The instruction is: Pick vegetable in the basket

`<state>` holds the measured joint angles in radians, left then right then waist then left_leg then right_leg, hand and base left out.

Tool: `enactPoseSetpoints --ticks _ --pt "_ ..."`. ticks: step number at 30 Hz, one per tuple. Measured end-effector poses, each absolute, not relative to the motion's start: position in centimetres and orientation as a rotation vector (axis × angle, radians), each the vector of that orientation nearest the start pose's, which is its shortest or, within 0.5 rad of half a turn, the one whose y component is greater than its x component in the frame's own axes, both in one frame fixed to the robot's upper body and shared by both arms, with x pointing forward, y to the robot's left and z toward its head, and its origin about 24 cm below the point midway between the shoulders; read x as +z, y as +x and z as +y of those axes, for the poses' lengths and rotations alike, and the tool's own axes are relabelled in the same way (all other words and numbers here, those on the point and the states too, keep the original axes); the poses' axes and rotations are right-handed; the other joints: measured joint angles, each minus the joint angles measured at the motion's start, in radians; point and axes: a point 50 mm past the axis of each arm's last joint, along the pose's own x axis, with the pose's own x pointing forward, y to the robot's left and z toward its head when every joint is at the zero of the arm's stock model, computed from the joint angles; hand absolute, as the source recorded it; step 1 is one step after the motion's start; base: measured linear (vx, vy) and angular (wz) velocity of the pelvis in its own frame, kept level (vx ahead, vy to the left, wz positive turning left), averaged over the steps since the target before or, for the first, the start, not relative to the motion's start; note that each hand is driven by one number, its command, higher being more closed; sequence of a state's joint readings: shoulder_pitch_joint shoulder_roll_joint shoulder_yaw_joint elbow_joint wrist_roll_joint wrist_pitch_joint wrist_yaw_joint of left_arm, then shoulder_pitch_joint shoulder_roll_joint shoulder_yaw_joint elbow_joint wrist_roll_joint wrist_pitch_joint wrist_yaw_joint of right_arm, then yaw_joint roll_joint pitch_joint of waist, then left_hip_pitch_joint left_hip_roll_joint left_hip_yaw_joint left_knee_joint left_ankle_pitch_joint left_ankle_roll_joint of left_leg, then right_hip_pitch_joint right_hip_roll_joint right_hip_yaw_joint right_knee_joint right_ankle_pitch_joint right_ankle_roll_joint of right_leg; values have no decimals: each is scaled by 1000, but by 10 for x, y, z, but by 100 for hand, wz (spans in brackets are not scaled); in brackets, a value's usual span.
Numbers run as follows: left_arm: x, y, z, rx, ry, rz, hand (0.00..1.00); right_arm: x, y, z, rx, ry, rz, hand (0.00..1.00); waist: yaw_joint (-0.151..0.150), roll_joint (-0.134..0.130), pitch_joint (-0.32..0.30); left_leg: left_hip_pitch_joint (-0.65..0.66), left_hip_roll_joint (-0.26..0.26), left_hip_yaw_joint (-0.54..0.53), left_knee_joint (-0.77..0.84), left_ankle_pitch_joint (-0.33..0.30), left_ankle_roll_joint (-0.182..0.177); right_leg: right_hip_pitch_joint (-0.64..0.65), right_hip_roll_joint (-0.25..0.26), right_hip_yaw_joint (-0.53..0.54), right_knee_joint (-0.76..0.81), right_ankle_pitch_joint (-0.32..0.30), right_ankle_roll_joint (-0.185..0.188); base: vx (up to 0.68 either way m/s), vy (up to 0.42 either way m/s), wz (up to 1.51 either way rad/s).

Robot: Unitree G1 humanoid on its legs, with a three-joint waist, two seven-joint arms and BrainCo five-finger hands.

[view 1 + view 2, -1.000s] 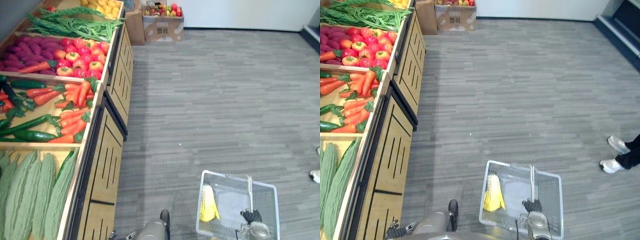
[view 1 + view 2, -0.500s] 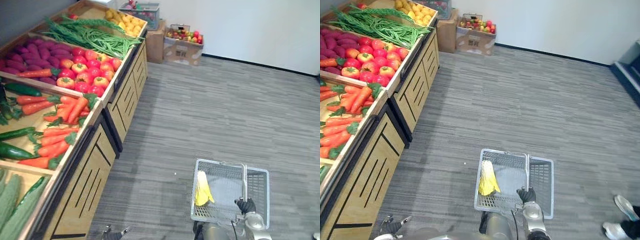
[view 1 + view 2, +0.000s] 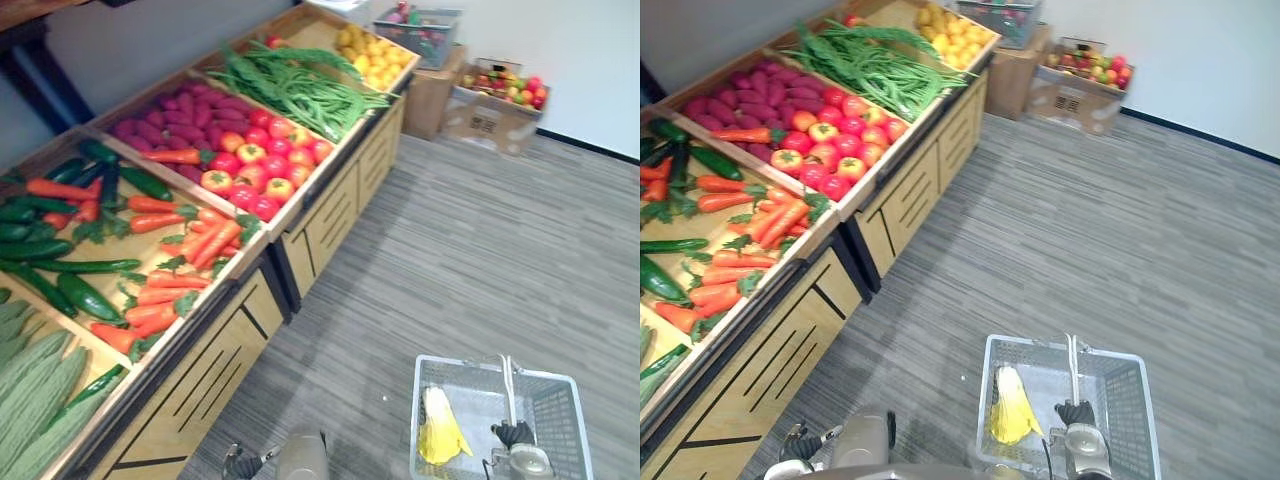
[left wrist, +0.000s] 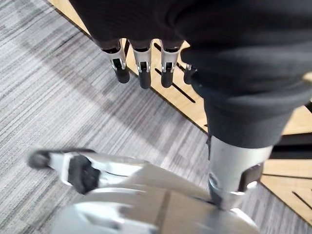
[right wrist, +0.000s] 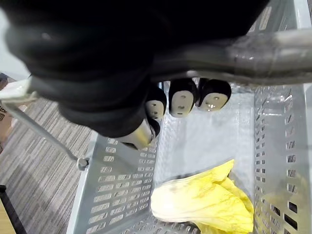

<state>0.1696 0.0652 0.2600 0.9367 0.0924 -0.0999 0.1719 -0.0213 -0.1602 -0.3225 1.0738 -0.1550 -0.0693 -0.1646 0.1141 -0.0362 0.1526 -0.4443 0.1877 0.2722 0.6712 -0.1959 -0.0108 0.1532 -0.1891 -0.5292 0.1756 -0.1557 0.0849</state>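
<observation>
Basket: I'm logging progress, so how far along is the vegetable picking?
Done: one yellow leafy vegetable lies in the basket. In hand: the right hand grips the basket's handle; the left hand is open and empty. Left: any further picks from the stand, such as carrots.

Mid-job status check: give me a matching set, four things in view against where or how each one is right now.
Things:
1. yellow leafy vegetable
2. right hand
3. left hand
4. green beans

States:
A. curled round the basket handle
B. on the wooden stand, beside the tomatoes
C. lying inside the basket
D. open, holding nothing

Pairs: 1-C, 2-A, 3-D, 4-B
</observation>
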Motion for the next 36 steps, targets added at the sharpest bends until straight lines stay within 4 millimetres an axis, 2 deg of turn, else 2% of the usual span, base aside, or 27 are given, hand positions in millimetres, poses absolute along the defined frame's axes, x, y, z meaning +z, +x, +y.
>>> enactPoseSetpoints --ticks 1,2,3,4,6,7,9,11,12,13,14,15,16,17,19,20,22,23,25,26,28,31,33,34,35,36 --pt "-151 79 223 415 123 1006 0 -138 124 -260 -449 -198 969 100 1 24 -10 -1 1 45 -123 106 35 12 20 -15 7 -16 27 416 182 84" --pt "-151 81 223 397 139 1004 0 -141 121 -255 -457 -173 986 100 -3 19 -13 10 -11 107 -151 48 112 31 6 -26 7 -55 67 417 154 119" --pt "-147 90 232 409 149 976 0 -144 121 -248 -447 -153 992 100 -13 -34 2 7 -82 117 -201 49 119 44 -22 -24 -28 -76 57 456 138 121" --pt "-148 89 233 391 157 984 0 -141 132 -246 -440 -148 964 100 -1 -43 6 11 -122 122 -250 63 132 45 -14 -4 -87 -71 56 350 74 86" --pt "-152 80 229 400 151 1034 0 -136 147 -243 -417 -153 929 100 8 -43 7 42 -159 148 -291 76 149 77 3 -10 -163 -15 51 275 28 15" --pt "-153 78 229 405 155 1044 0 -136 150 -239 -400 -148 920 100 20 -36 8 66 -164 161 -296 78 154 104 0 -6 -186 27 61 235 8 1" --pt "-153 77 229 403 162 1046 0 -138 151 -231 -386 -127 922 100 31 -31 7 112 -163 162 -326 78 153 130 10 4 -186 69 60 156 2 2" --pt "-154 73 230 400 173 1061 0 -137 155 -227 -374 -118 912 100 31 -31 6 161 -167 166 -396 85 144 128 11 26 -155 103 88 79 5 -1" --pt "-155 70 230 409 167 1072 0 -137 155 -227 -375 -119 911 100 30 -35 4 199 -182 165 -472 103 133 95 -7 37 -71 103 89 24 59 1" --pt "-158 64 228 409 161 1095 0 -137 153 -230 -383 -122 916 100 27 -20 -6 232 -181 154 -542 107 111 15 -33 42 107 103 90 21 77 5" --pt "-158 61 228 409 162 1103 0 -137 152 -231 -383 -124 918 100 26 -17 -8 253 -180 156 -571 110 108 -30 -62 44 222 114 107 54 90 15" --pt "-158 56 231 413 172 1115 0 -140 145 -230 -380 -126 939 100 24 -23 -5 298 -189 155 -607 117 98 -114 -121 75 440 178 125 82 58 19" --pt "-158 54 233 413 179 1121 0 -141 143 -229 -379 -125 943 100 23 -31 -2 318 -195 148 -613 117 99 -152 -143 105 532 224 114 147 50 35" --pt "-157 53 238 413 196 1124 0 -140 148 -228 -377 -120 927 100 22 -42 3 343 -204 119 -615 117 99 -225 -164 155 704 234 118 174 21 57" --pt "-153 60 242 417 208 1087 0 -137 152 -230 -389 -118 910 100 -9 -35 9 384 -204 27 -618 107 115 -298 -142 163 852 173 92 243 -9 105" --pt "-152 61 243 422 207 1078 0 -137 153 -230 -393 -118 904 100 -15 -33 9 396 -202 4 -619 105 117 -313 -137 157 859 151 86 264 -45 125" --pt "-149 68 244 434 202 1048 0 -135 152 -236 -430 -116 891 100 -26 -36 8 427 -197 -94 -611 93 118 -363 -128 141 764 69 64 217 -80 123" --pt "-149 70 243 433 199 1043 0 -135 150 -239 -447 -111 893 100 -26 -36 8 431 -191 -115 -602 86 114 -366 -127 140 705 64 56 224 -128 123" --pt "-148 75 243 444 186 1027 0 -137 142 -243 -495 -80 908 100 -19 -32 7 426 -160 -208 -543 46 96 -367 -110 159 421 67 53 256 -176 109" --pt "-148 75 244 451 183 1027 0 -138 140 -243 -506 -69 913 100 -17 -30 6 423 -149 -231 -528 37 83 -365 -101 179 346 73 57 244 -216 102" --pt "-147 76 248 486 165 1018 0 -140 132 -246 -541 -46 926 100 -17 -32 3 412 -118 -333 -487 1 42 -360 -72 272 123 81 66 255 -276 112" --pt "-146 75 249 512 150 1016 0 -142 126 -246 -563 -20 940 100 -18 -39 -2 417 -93 -431 -470 -33 -15 -360 -49 346 4 91 82 300 -442 110" --pt "-146 73 253 531 149 1013 0 -143 124 -244 -558 -15 951 100 -24 -60 -15 416 -86 -487 -473 -51 -58 -354 -31 376 -40 104 86 266 -576 109" --pt "-145 69 260 553 159 1019 0 -146 122 -241 -547 -5 968 100 -25 -98 -33 415 -93 -510 -481 -66 -93 -344 -29 368 -82 198 71 310 -729 93" --pt "-152 65 247 572 88 1058 0 -144 126 -249 -541 -19 977 100 -15 -27 -45 412 -12 -523 -482 -55 -156 -335 45 332 -70 220 59 263 -604 71" --pt "-153 63 245 579 75 1064 0 -143 127 -249 -540 -18 975 100 -16 -25 -44 411 0 -519 -487 -42 -161 -333 53 330 -70 211 48 268 -527 34"
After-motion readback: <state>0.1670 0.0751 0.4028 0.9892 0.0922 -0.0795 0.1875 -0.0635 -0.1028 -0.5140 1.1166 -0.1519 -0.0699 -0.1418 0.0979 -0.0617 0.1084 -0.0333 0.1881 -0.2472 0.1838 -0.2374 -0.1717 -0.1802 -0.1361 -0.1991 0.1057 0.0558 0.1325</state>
